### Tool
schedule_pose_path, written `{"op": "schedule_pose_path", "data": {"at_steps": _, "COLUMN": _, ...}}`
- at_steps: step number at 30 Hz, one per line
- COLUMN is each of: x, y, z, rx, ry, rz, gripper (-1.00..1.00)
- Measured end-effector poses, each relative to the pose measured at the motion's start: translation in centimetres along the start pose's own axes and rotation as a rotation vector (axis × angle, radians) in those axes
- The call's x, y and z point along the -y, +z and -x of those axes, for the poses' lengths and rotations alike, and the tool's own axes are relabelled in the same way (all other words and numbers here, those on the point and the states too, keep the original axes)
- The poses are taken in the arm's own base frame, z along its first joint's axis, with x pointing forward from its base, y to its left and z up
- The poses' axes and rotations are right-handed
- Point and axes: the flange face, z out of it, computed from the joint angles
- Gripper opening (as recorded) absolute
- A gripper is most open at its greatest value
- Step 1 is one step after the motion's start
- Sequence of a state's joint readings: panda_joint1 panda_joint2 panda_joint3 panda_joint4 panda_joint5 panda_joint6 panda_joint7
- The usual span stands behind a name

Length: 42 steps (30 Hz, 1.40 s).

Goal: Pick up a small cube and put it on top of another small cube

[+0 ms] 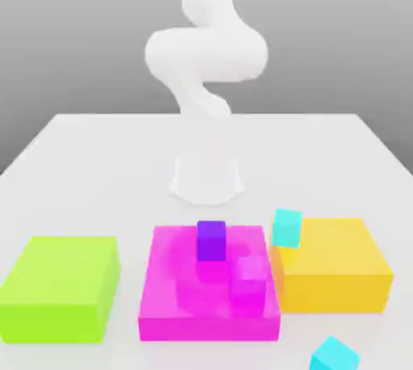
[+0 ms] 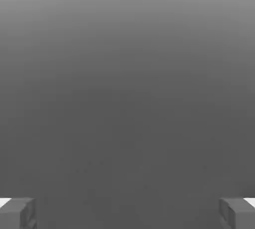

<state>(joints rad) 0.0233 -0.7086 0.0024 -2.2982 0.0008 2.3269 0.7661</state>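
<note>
Exterior view, arm: a white Panda arm (image 1: 206, 54) rises from the far part of a pale table (image 1: 105, 171); its upper part is cut off by the frame.
Exterior view, cyan-blue cube: the small one I must pick up, cyan-blue cube (image 1: 334, 355), lies on the table nearest the camera, towards the exterior view's right, turned cornerwise, its lower part cut off.
Exterior view, purple-violet cube: my target, purple-violet cube (image 1: 211, 241), sits on the far part of a large flat magenta block (image 1: 210, 328), its top bare.
Exterior view, pink-magenta cube: this small neighbour (image 1: 248, 281) is on the same block; the near-identical colours make its edges hard to make out.
Exterior view, turquoise cube: slightly greener, turquoise cube (image 1: 287, 229) is at the left edge of a flat yellow block (image 1: 335, 294); I can't tell how it is supported.
Exterior view, lime-green block: a flat one (image 1: 55, 320) stands at the exterior view's left.
Hand view, gripper: released, my gripper (image 2: 127, 215) has its two fingers wide apart, nothing between them.
Hand view, background: plain grey; I can't judge distance from it.
Task, done: neither pick nor placement, as I read it.
Task, left: reach, grasp, lift, carry, stack, let go.
</note>
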Motion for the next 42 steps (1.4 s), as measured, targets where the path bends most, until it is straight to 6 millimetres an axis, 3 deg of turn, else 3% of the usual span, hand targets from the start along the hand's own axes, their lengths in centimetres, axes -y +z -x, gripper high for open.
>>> {"op": "schedule_pose_path", "data": {"at_steps": 6, "x": 1.9, "y": 10.8, "z": 2.2, "rx": 0.139, "ry": -0.133, "rz": 0.074, "gripper": 0.0}}
{"op": "schedule_pose_path", "data": {"at_steps": 12, "x": 2.5, "y": 21.0, "z": 6.6, "rx": 0.276, "ry": -0.267, "rz": 0.139, "gripper": 0.0}}
{"op": "schedule_pose_path", "data": {"at_steps": 20, "x": 1.4, "y": 33.2, "z": 15.6, "rx": 0.465, "ry": -0.46, "rz": 0.214, "gripper": 0.0}}
{"op": "schedule_pose_path", "data": {"at_steps": 26, "x": -1.9, "y": 41.0, "z": 23.1, "rx": 0.603, "ry": -0.589, "rz": 0.272, "gripper": 0.0}}
{"op": "schedule_pose_path", "data": {"at_steps": 29, "x": -4.0, "y": 44.4, "z": 27.2, "rx": 0.67, "ry": -0.653, "rz": 0.296, "gripper": 0.0}}
{"op": "schedule_pose_path", "data": {"at_steps": 33, "x": -6.6, "y": 48.6, "z": 30.5, "rx": 0.688, "ry": -0.67, "rz": 0.301, "gripper": 0.0}}
{"op": "schedule_pose_path", "data": {"at_steps": 34, "x": -7.2, "y": 49.4, "z": 31.0, "rx": 0.688, "ry": -0.67, "rz": 0.302, "gripper": -1.0}}
{"op": "schedule_pose_path", "data": {"at_steps": 40, "x": -7.4, "y": 49.7, "z": 31.3, "rx": 0.689, "ry": -0.671, "rz": 0.302, "gripper": -1.0}}
{"op": "schedule_pose_path", "data": {"at_steps": 42, "x": -6.7, "y": 48.7, "z": 30.6, "rx": 0.689, "ry": -0.671, "rz": 0.302, "gripper": -1.0}}
